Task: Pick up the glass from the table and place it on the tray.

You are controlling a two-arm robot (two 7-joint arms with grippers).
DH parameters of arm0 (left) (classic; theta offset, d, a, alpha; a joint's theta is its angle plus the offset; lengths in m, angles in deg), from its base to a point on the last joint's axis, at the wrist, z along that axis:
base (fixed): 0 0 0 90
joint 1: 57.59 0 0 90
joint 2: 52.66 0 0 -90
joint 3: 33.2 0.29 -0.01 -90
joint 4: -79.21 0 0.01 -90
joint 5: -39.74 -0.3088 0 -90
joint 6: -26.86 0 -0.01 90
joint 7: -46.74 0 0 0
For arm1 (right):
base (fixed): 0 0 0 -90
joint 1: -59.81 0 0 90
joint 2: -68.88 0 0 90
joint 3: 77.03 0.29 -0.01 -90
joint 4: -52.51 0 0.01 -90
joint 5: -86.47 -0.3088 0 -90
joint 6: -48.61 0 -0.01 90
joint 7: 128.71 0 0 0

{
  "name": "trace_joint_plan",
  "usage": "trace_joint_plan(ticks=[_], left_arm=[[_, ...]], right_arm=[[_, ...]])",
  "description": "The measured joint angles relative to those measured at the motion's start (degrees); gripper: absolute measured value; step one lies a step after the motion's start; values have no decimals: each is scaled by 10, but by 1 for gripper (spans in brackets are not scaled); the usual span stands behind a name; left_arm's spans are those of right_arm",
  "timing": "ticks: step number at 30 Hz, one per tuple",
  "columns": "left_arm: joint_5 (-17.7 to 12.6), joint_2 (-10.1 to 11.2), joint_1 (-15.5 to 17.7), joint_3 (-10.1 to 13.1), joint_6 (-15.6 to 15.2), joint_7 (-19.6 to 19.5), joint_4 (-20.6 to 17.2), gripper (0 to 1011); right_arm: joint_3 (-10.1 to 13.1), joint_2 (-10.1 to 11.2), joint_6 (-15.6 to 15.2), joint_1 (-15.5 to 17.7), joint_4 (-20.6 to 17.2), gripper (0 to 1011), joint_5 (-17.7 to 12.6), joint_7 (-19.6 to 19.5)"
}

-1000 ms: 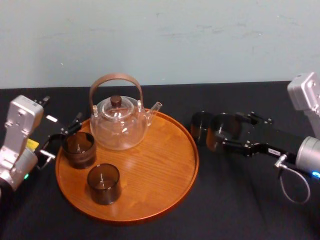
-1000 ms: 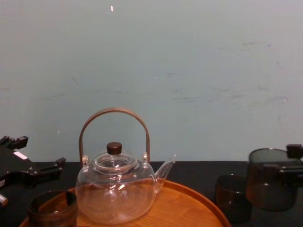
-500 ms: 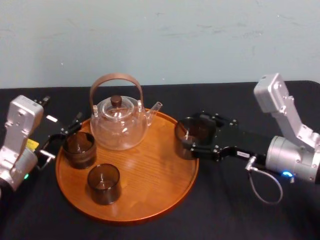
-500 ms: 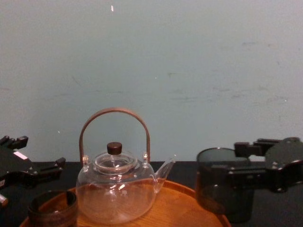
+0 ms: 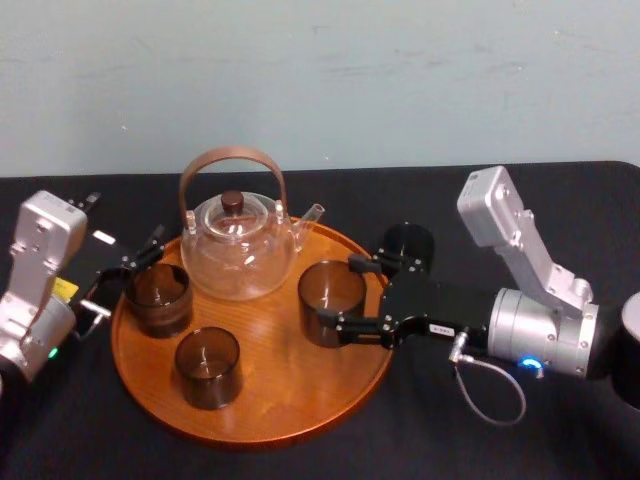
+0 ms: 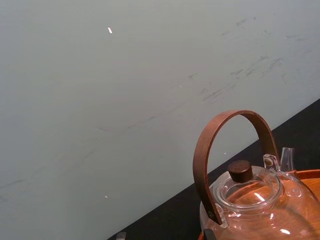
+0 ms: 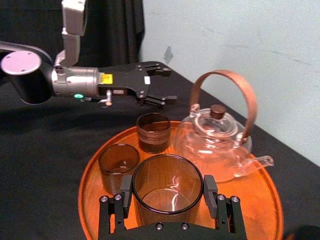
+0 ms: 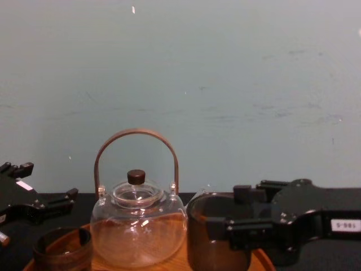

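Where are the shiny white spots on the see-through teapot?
Left wrist view: bright glints on the glass teapot lid and belly. Chest view: tiny glints on its belly. Right wrist view: a pale streak shines inside the glass, gripped over the tray by the right gripper; the left gripper hangs open beside the tray.

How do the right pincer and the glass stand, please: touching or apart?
Touching. The right wrist view shows the fingers of the right pincer pressed against opposite sides of the glass. The left pincer sits open beside the tray.
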Motion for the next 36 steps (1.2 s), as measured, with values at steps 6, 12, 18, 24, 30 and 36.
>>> trace_joint_plan(ticks=[6,12,18,24,30,36], left_arm=[[0,0,0,0,0,0,0,1001],[0,0,0,0,0,0,0,1001],[0,0,0,0,0,0,0,1001],[0,0,0,0,0,0,0,1001],[0,0,0,0,0,0,0,1002],[0,0,0,0,0,0,0,1001]], right_arm=[[-16,-2,3,-5,12,881,-7,11],[-28,-5,8,-10,26,881,-11,15],[-36,-7,13,-13,42,881,-14,19],[-41,-10,17,-16,58,881,-18,22],[-45,-14,20,-18,71,881,-22,24],[-49,-17,20,-18,80,881,-24,24]])
